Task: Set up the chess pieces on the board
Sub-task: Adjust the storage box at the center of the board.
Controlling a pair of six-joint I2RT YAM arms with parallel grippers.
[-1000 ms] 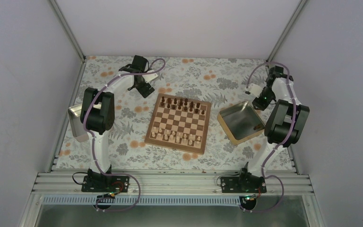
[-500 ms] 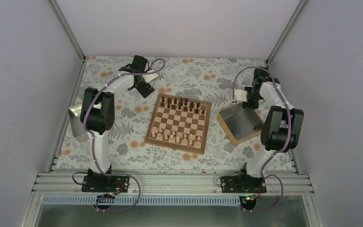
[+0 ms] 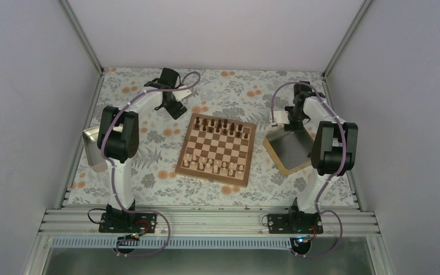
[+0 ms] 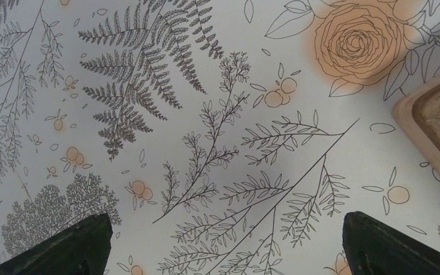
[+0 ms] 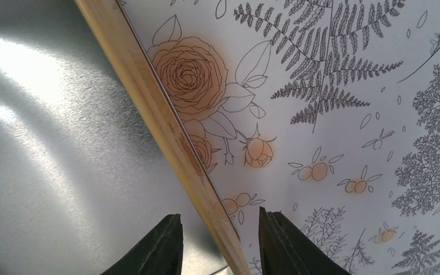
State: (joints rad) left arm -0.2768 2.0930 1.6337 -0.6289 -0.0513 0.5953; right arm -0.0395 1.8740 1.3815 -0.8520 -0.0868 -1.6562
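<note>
Since the dark chess pieces (image 3: pixel 220 125) already stand along the far rows of the board (image 3: pixel 217 150), well to the left of the right gripper (image 5: pixel 220 243), setup looks nearly complete.

Change in the last second: the right arm swung from the tray's right side to its far rim. That gripper now straddles the tray (image 5: pixel 149 106) rim, jaws narrowing but not clamped, probably to shift it.

Left gripper (image 4: pixel 223 243) is released over the bench, with the board corner to its right.

No legible writing.
</note>
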